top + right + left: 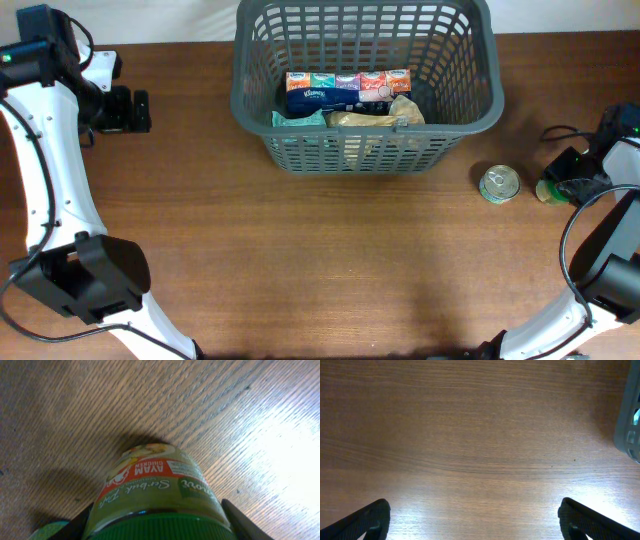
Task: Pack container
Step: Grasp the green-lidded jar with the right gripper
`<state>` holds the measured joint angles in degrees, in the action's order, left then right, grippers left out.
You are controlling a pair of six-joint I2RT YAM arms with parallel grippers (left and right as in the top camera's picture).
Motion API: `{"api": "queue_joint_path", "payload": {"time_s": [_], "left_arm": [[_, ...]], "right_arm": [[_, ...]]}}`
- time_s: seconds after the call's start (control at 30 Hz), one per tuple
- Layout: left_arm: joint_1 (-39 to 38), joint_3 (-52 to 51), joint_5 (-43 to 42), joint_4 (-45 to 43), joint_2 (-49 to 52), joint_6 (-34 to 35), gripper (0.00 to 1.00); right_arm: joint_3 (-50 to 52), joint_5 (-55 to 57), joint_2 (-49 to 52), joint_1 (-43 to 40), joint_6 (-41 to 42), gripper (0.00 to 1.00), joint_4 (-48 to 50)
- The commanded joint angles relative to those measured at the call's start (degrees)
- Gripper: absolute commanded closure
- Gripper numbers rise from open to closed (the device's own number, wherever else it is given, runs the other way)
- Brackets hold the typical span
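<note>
The container, a large dark grey lattice basket (365, 128), stands at the back middle of the table; its corner shows at the right edge of the left wrist view (632, 420). It holds a row of tissue packs (347, 88), a teal packet (298, 118) and a tan bag (375, 118). My right gripper (572, 185) is at the far right, its fingers (157, 520) closed on the sides of a green-lidded jar (155, 485) that stands on the table (550, 190). My left gripper (125, 110) is open and empty over bare wood (475, 520) at the far left.
A small round tin can (499, 184) stands upright right of the basket's front corner, just left of the jar. Black cables (560, 132) lie at the right edge. The wooden table (320, 260) stretches in front of the basket.
</note>
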<state>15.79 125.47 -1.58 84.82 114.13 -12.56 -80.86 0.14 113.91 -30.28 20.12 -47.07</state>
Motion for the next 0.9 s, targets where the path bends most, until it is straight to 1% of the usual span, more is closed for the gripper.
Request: {"api": "queue_joint_path", "payload": {"time_s": [0.0,0.13,0.2,0.27,0.4,0.47,0.57,0.67,0.7,0.73,0.77,0.87], "left_arm": [[0.13,-0.13,-0.81,0.02,0.31,0.55,0.01],[0.13,-0.13,-0.81,0.02,0.31,0.55,0.01],[0.13,-0.13,-0.81,0.02,0.31,0.55,0.01],[0.13,-0.13,-0.81,0.02,0.28,0.55,0.01],[0.13,-0.13,-0.81,0.02,0.31,0.55,0.01],[0.13,-0.13,-0.81,0.02,0.31,0.55,0.01],[0.13,-0.13,-0.81,0.02,0.31,0.55,0.01],[0.13,-0.13,-0.81,0.02,0.28,0.55,0.01],[0.13,-0.13,-0.81,0.02,0.31,0.55,0.01],[0.13,-0.13,-0.81,0.02,0.31,0.55,0.01],[0.13,-0.13,-0.81,0.02,0.28,0.55,0.01],[0.13,-0.13,-0.81,0.02,0.31,0.55,0.01]], "right_arm": [[0.44,0.46,-0.02,0.2,1.44,0.62,-0.44],[0.13,0.17,-0.2,0.2,1.42,0.64,-1.25],[-0.46,-0.87,-0.63,0.2,1.42,0.67,-2.01],[-1.79,-1.66,-1.38,0.22,1.4,0.69,-3.26],[-6.05,-2.03,-4.37,0.26,1.4,0.7,-7.13],[-10.56,-4.37,-7.28,0.26,1.4,0.7,-10.67],[-17.7,-7.63,-11.72,0.59,1.36,0.74,-15.41],[-26.43,-10.91,-17.07,2.29,-1.18,0.82,-19.45],[-28.87,-11.8,-18.71,3.26,-2.38,0.87,-20.2],[-31.8,-13.0,-20.96,4.96,-4.33,0.94,-20.57],[-34.18,-13.66,-23.17,7.04,-6.6,0.96,-20.55],[-38.95,-13.66,-27.58,13.51,-11.02,0.96,-19.74]]}}
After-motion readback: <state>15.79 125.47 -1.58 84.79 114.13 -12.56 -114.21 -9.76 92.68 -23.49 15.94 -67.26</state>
